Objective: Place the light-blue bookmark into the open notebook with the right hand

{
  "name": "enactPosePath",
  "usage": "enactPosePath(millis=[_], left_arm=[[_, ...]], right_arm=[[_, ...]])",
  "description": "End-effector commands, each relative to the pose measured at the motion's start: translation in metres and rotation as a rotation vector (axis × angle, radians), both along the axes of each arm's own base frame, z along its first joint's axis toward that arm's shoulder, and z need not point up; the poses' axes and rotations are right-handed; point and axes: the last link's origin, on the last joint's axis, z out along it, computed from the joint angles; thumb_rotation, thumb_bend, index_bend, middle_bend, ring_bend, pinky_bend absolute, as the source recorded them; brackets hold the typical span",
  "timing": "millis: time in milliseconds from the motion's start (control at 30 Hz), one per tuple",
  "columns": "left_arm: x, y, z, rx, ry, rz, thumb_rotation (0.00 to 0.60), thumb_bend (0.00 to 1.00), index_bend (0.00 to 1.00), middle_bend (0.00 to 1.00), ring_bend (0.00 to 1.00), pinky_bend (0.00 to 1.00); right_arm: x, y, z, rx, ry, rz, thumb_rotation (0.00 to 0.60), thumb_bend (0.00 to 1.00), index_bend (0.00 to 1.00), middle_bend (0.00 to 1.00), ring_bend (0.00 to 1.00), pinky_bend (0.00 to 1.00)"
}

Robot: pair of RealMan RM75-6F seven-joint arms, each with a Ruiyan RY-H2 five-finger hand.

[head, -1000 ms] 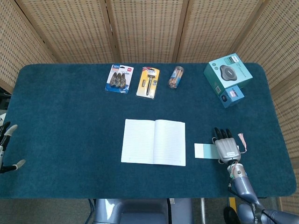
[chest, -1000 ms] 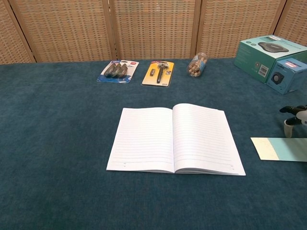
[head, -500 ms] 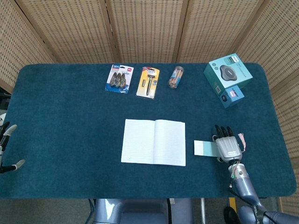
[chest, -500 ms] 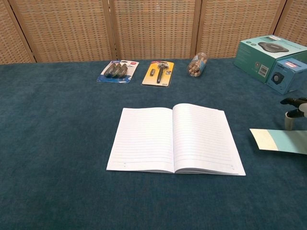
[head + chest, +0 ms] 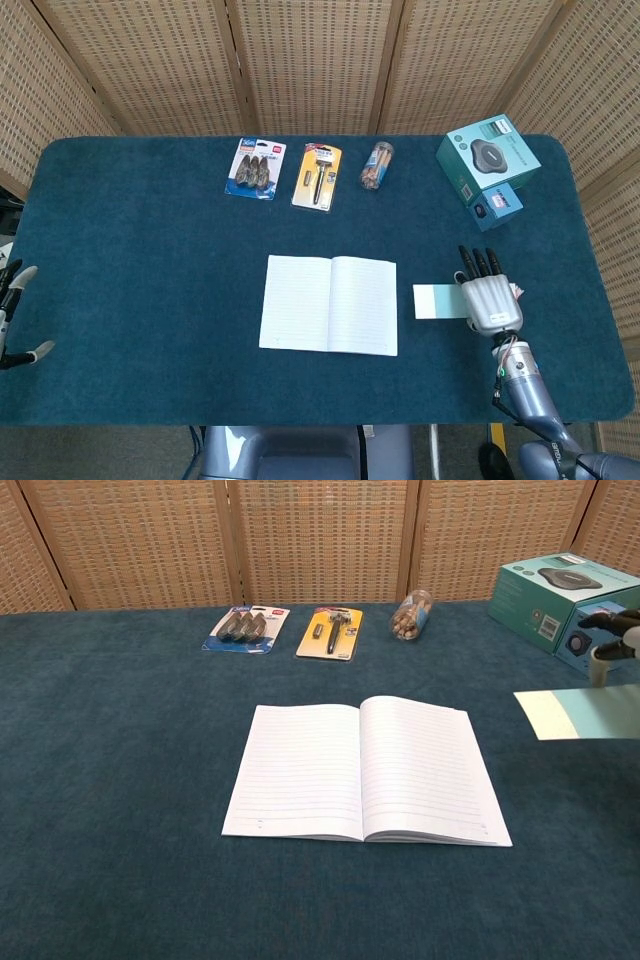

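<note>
Fingers of the right hand clamp the light-blue paper bookmark, half hidden beneath; left hand cropped, fingers apart.

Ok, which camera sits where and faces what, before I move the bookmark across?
Head view: high above, looking down at the table; shows right hand holding the bookmark, left hand at the edge.
Chest view: low, facing the screen; only right-hand fingertips show.
Shared: notebook, bookmark, boxes.
</note>
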Motion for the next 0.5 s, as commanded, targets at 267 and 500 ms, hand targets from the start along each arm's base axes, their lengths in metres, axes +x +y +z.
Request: enactPosePath(millis=[267,500], left_arm=[[-0.002,0.014,-0.008,-0.048,0.018,0.026,0.6,0.0,0.0,0.0,0.0,0.0],[-0.009,0.027,-0.008,-0.059,0.006,0.08,0.6,0.0,0.0,0.0,0.0,0.0]], right_arm=[[0.073,-0.027,0.012,-0.074,0.266,0.305,0.6,0.21,0.67,0.0,0.0,0.0],[0.13,-0.04,-0.007,-0.032,0.357,0.48,0.6,0.21,0.67,0.0,0.0,0.0]])
